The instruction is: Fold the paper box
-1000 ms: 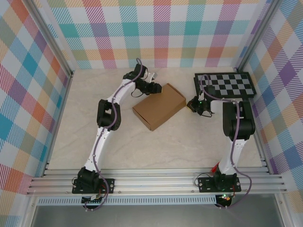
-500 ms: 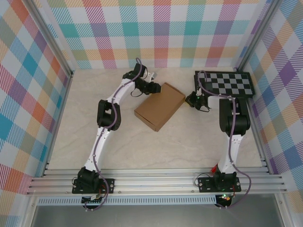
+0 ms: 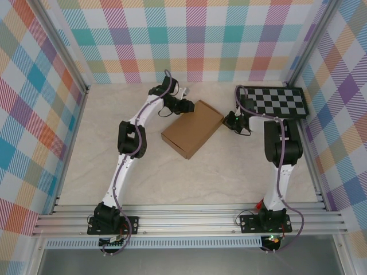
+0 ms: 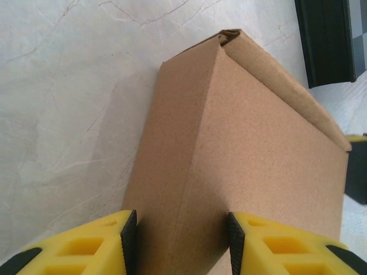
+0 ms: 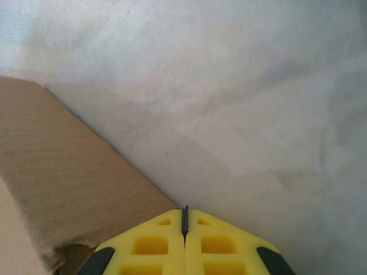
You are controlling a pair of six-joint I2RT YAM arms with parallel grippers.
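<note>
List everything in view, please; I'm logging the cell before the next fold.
paper box: 1, brown, closed, askew at mid-table
checkerboard panel: 1, black-and-white, table's far right
table: 1, pale marbled
walls: 3, multicolour plaid, around the table
rails: silver, near edge
left arm: 1, white and black, left side
right arm: 1, white and black, right side
left gripper: 1, yellow, jaws apart astride the box's end, grip unclear
right gripper: 1, yellow, shut, by the box's right corner

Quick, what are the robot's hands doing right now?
Left hand: straddling one end of the paper box; gripping or not, cannot tell.
Right hand: closed, holding nothing.
</note>
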